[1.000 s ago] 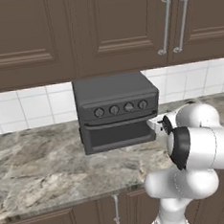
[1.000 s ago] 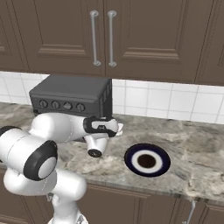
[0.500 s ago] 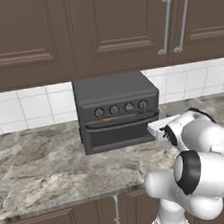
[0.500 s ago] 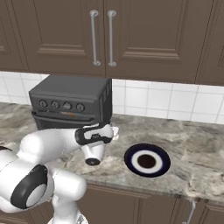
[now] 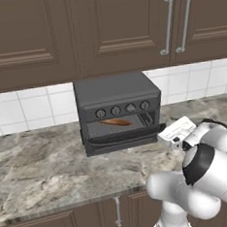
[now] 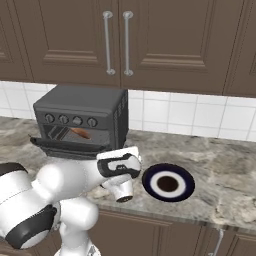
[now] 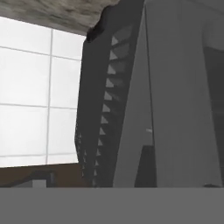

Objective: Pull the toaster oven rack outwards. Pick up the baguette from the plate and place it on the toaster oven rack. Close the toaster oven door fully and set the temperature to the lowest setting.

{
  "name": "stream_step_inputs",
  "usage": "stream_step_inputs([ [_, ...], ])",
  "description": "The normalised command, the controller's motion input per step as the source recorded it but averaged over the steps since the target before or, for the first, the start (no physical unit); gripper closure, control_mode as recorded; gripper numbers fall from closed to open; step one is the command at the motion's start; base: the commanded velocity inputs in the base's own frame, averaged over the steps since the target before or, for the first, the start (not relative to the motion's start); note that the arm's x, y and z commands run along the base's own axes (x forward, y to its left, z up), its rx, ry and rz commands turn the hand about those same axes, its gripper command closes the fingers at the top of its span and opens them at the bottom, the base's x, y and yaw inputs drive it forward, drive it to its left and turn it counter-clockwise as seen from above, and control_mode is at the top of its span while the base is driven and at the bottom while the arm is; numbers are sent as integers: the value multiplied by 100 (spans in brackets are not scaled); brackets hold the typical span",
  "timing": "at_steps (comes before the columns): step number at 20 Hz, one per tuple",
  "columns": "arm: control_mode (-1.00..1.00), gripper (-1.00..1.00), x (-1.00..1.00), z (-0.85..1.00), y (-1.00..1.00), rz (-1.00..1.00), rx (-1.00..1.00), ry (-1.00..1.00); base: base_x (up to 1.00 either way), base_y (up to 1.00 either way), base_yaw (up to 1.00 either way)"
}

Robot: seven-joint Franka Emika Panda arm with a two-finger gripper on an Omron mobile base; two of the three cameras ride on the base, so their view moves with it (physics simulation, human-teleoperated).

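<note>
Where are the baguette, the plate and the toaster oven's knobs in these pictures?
baguette (image 5: 115, 122): left base view, middle of the loaf inside the oven.
plate (image 6: 184, 175): right base view, blue rim on its right side.
toaster oven knobs (image 5: 115, 111): left base view, second knob from left.

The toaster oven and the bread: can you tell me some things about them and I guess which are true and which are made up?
1. The baguette lies inside the toaster oven. True.
2. The plate has bread on it. False: the plate is bare.
3. The toaster oven has four round knobs in a row. True.
4. The plate sits on top of the toaster oven. False: it rests on the counter, to the oven's right in the right base view.
5. The cabinet doors above the oven are hanging open. False: they are shut.
</note>
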Motion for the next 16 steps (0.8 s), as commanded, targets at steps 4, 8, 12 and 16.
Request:
stream_step_inputs([
  [4, -100, -100, -2, 95, -100, 5, -20, 25, 0, 0, 0],
  [8, -100, -100, 1, 100, -99, 1, -15, 20, 0, 0, 0],
  [12, -100, -100, 18, 100, -76, 0, -13, 14, 0, 0, 0],
  [16, -100, -100, 1, 100, -53, 0, -19, 13, 0, 0, 0],
])
